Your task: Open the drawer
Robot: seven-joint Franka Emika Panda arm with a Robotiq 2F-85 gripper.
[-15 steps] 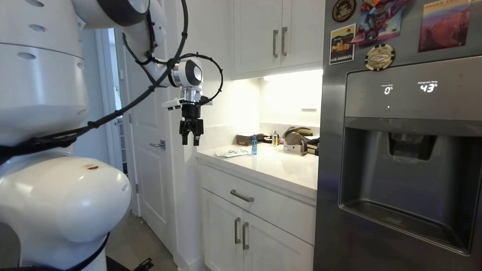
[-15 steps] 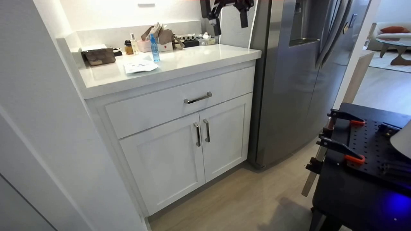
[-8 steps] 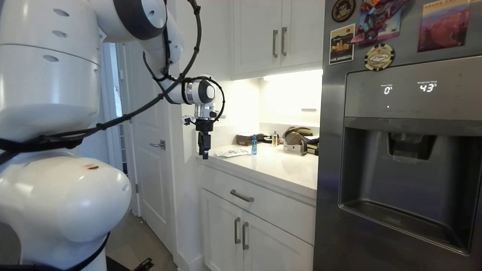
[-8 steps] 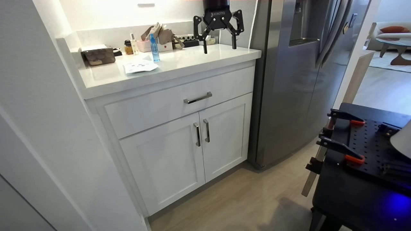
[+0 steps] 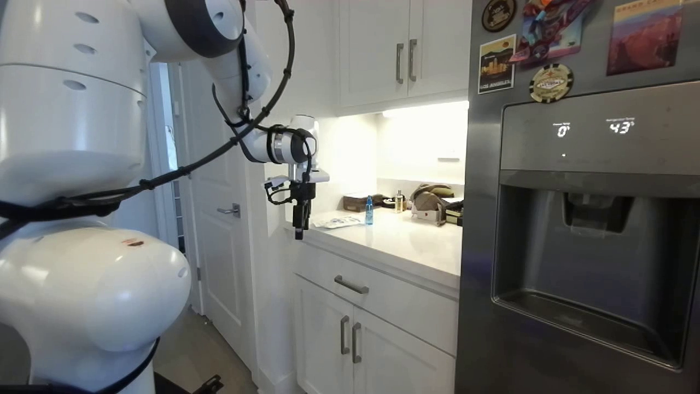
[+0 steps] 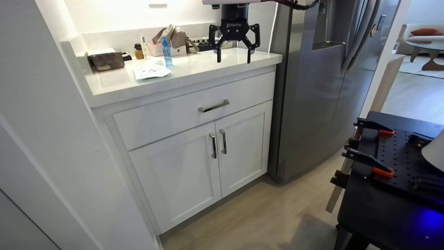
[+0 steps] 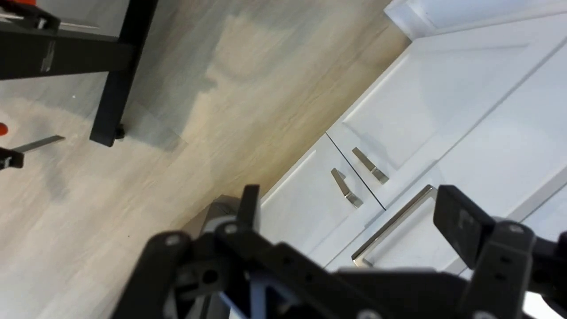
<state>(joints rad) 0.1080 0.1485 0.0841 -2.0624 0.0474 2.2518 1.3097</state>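
Drawer sits closed below worktop; handle untouched. Gripper is lower and turned compared with second ago, jaws spread, holding nothing, higher than handle; probably lining up, more descent needed. Cupboard doors beneath, fridge beside. Blue bottle and white packet are up on worktop, likely no obstacle; its front edge may snag jaws on way down.

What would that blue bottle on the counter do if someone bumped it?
The blue bottle would probably tip easily, being tall and narrow. It might slide, as the counter looks glossy. Once down, it could roll, since its sides look rounded.
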